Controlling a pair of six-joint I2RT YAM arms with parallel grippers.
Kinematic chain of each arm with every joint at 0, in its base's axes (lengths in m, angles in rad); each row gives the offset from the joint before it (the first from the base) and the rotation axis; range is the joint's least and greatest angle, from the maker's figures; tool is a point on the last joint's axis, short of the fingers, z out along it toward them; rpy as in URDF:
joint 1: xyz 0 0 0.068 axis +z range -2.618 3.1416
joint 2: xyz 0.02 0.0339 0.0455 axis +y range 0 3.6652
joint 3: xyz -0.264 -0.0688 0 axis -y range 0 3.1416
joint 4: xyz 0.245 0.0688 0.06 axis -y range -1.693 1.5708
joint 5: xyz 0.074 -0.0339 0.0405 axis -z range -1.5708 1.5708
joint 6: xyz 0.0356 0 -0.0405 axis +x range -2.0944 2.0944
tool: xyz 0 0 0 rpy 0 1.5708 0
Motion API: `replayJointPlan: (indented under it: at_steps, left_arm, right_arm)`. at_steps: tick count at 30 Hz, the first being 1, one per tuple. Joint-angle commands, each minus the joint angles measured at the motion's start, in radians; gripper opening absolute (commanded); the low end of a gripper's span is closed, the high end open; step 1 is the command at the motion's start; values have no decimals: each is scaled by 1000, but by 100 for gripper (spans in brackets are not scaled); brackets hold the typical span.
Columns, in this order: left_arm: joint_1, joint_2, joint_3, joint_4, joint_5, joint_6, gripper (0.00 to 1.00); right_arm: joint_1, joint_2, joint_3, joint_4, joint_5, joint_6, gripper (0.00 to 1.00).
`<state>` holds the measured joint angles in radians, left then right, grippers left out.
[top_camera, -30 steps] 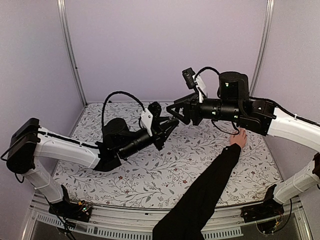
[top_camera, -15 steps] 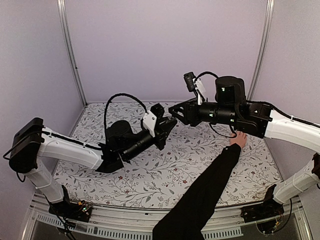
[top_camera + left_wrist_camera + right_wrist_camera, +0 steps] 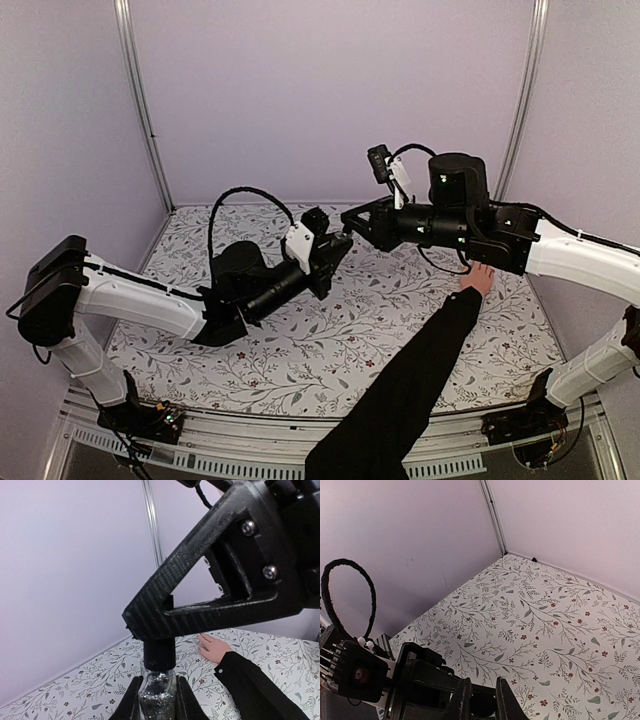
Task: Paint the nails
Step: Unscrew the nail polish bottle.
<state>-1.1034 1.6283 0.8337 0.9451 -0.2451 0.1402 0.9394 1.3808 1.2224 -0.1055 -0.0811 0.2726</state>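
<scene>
Two things are hard to read. Nails (image 3: 201, 640): too small to resolve in any view, so no colour or polish can be told. They belong to a bare light-skinned hand (image 3: 212, 648) lying on the floral table (image 3: 330, 330) at its right side. The fingers point away from the near edge, and a long black sleeve (image 3: 400, 390) runs back toward that edge. From above, the right arm (image 3: 560, 250) overhangs the hand and covers the fingertips. Bottle (image 3: 158, 692): its lower part is cut off by the frame edge in the left wrist view, and from above it is lost among the black gripper parts.

Left gripper (image 3: 337, 250): closed on the bottle's clear glass body, one finger (image 3: 131, 702) on each side, holding it off the table near the middle of the workspace. The contents are silvery and glittery.

Right gripper (image 3: 348, 222): jaws clamped tight on the bottle's black cap (image 3: 159, 653). The right wrist view shows the cap pinched between both fingers (image 3: 461, 700). The cap appears to be seated on the neck, though the right finger masks part of the joint.

Both grippers meet tip to tip above the table, well apart from the hand, which lies to their right.
</scene>
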Motion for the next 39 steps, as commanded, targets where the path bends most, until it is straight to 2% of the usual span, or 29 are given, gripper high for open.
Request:
replayJointPlan:
  at_steps: [1,5,22,34,39]
  left_arm:
    - [-15,-13,16,15,45,7,0]
    - [-11,-27,-2,40,153,-4,0]
    - [94,-63,-61,201,930,-234,0]
    - [119,-3,-24,449,1293,-489,0]
    - [118,24,11,486,1361,-569,0]
  right_arm:
    - [7,18,-3,41,-63,-5,2]
    - [6,17,-1,44,-80,-26,0]
    - [4,-70,-58,71,-296,-202,0]
    - [3,-97,-56,47,-579,-372,0]
    - [4,-88,-32,-4,-675,-442,0]
